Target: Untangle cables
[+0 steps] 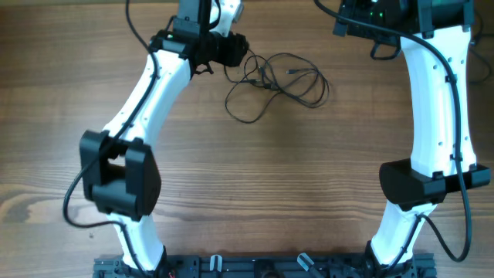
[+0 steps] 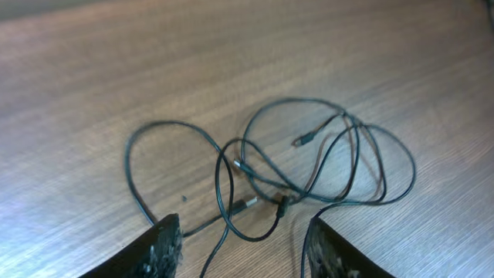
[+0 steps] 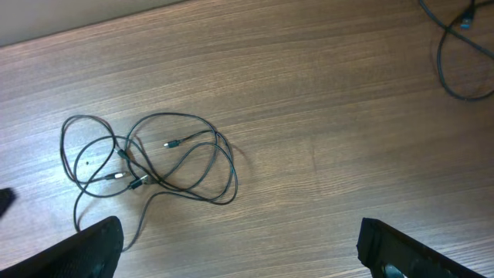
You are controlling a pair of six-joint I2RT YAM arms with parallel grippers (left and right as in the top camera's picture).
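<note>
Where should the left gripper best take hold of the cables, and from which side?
Grip the single outer loop, coming from above with the jaws astride the strand. It lies flat and alone, clear of the crossings in the middle of the cables, so probably only one strand would be pinched.

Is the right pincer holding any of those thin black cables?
No: the right pincer stands wide open and empty, and the cables lie loose on the wooden table, apart from it.
</note>
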